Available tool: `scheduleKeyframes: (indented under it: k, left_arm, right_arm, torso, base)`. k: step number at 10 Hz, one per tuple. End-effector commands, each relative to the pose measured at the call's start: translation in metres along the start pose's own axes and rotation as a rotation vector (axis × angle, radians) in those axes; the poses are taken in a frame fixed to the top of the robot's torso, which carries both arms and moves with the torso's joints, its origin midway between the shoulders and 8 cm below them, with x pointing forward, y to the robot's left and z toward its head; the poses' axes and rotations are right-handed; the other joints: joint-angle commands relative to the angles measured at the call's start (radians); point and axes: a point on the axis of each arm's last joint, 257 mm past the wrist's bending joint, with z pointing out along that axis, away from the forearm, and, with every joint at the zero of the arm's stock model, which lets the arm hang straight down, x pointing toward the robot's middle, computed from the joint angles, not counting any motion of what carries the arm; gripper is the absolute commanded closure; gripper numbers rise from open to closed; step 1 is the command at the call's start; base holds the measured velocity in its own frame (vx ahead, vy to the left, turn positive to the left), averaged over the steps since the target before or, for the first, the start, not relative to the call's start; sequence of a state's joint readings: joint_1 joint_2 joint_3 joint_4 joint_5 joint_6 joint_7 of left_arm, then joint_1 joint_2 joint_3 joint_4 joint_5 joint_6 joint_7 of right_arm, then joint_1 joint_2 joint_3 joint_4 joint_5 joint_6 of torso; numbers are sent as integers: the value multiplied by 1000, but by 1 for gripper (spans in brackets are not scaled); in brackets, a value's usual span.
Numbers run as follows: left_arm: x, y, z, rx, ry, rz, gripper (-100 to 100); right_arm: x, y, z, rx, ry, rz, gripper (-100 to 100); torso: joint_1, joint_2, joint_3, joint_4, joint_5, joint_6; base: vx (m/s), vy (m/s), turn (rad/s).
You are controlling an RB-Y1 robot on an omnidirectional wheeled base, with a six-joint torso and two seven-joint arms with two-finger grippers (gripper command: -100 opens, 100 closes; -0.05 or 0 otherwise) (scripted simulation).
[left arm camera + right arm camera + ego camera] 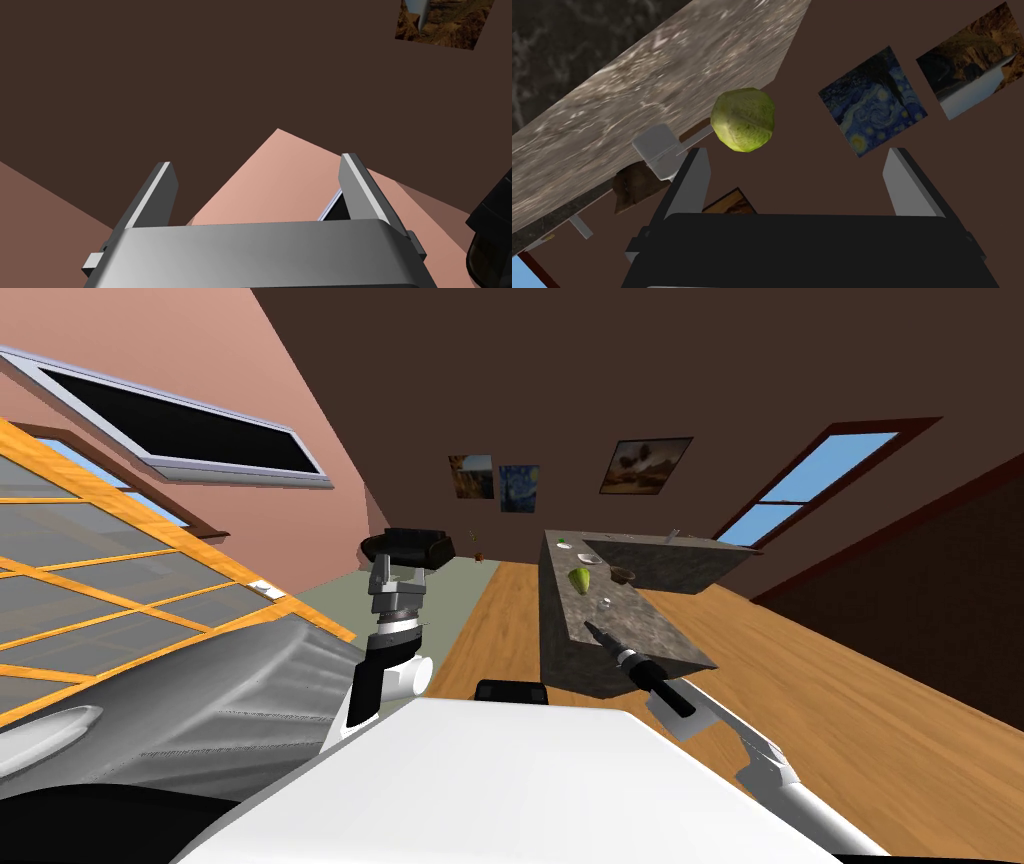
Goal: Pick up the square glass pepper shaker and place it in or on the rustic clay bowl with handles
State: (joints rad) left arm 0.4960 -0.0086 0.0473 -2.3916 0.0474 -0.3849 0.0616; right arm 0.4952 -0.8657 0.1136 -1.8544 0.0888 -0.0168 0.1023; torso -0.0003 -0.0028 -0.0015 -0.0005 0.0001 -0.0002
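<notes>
Found the right end effector [592,630] held low over the near end of the tabletop [640,633], fingers spread wide with nothing between them. Noted the pepper shaker [606,602], a small pale thing in the head view, standing on the tabletop just beyond the fingertips, about midway between the long edges. Took it, in the right wrist view, to be the light grey square-sided piece, probably the same thing, lying outside the gap and just beside one finger rather than between the two. Placed the brown bowl [623,575] a little farther along, near the tabletop's inner corner and apart from the shaker. Marked a green cabbage [743,120] by the left edge, close to the line of approach. Found the left end effector [256,161] likewise wide and empty, raised well apart from the tabletop. Judged the task barely begun: arm at the shaker, but no grasp, no lift, no placing. Counted as left: centring the gap on the shaker, closing, lifting, carrying to the bowl, releasing.
</notes>
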Motion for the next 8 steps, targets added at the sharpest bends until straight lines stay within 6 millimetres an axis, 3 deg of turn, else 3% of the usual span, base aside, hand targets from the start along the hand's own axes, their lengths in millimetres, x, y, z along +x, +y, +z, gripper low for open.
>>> scheduleKeyframes:
  k: [1,2,6,7,8]
  left_arm:
    - [0,0,0,0,0,0,0]
    - [0,0,0,0,0,0,0]
    - [0,0,0,0,0,0,0]
    - [0,0,0,0,0,0,0]
    - [0,0,0,0,0,0,0]
  right_arm:
    - [-2,-33,-3,73,29,-64,-100]
    - [-3,-33,-4,74,31,-70,-100]
    - [-20,-113,-25,254,98,-245,-100]
    - [-23,-114,-25,254,100,-254,-100]
    - [-30,-131,-32,295,113,-297,-100]
  torso:
    - [0,0,0,0,0,0]
    - [0,-1,-1,0,0,0]
    - [-1,-3,-2,-1,0,0]
    - [-1,-4,-2,-1,0,0]
    - [0,-2,-2,-1,0,0]
  base:
    - [59,6,158]
    - [52,-4,62]
    - [78,-15,153]
    - [61,-10,33]
    - [50,-1,103]
